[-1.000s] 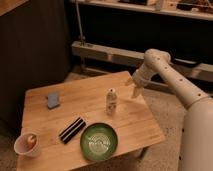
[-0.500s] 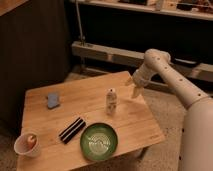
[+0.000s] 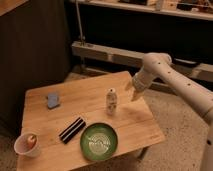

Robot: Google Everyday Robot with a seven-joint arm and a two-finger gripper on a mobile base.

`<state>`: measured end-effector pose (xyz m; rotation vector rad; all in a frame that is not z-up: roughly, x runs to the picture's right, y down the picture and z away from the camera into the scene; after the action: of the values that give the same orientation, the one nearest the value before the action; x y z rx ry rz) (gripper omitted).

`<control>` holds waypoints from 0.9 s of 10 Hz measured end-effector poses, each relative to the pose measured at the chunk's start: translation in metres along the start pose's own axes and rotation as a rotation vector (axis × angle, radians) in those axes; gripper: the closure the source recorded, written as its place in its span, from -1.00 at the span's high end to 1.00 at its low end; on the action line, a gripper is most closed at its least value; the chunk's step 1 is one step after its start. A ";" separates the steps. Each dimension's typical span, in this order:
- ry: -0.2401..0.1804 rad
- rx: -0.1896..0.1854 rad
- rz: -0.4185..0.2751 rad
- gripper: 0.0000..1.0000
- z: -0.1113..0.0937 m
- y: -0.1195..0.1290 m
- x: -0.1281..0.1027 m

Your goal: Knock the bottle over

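The bottle (image 3: pixel 111 101) is small, slim and pale, with a white cap and a light patterned label. It stands upright near the middle right of the wooden table (image 3: pixel 130 125). My gripper (image 3: pixel 133 91) hangs at the end of the white arm, just right of the bottle, at about the bottle's height. A small gap separates it from the bottle.
A green bowl (image 3: pixel 99 141) sits at the table's front, just below the bottle. A black flat object (image 3: pixel 72 129) lies left of the bowl. A whitish cup (image 3: pixel 27 145) stands at the front left corner. A blue-grey object (image 3: pixel 52 100) lies at the back left.
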<state>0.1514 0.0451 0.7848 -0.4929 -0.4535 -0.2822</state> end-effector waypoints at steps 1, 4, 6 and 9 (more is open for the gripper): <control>-0.037 0.024 -0.010 -0.72 -0.006 0.019 -0.010; -0.110 0.074 -0.052 -1.00 -0.003 0.027 -0.016; -0.120 0.088 -0.080 -1.00 0.004 0.015 -0.015; -0.112 0.086 -0.126 -1.00 0.020 -0.008 -0.028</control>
<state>0.1179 0.0525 0.7900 -0.3979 -0.6042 -0.3559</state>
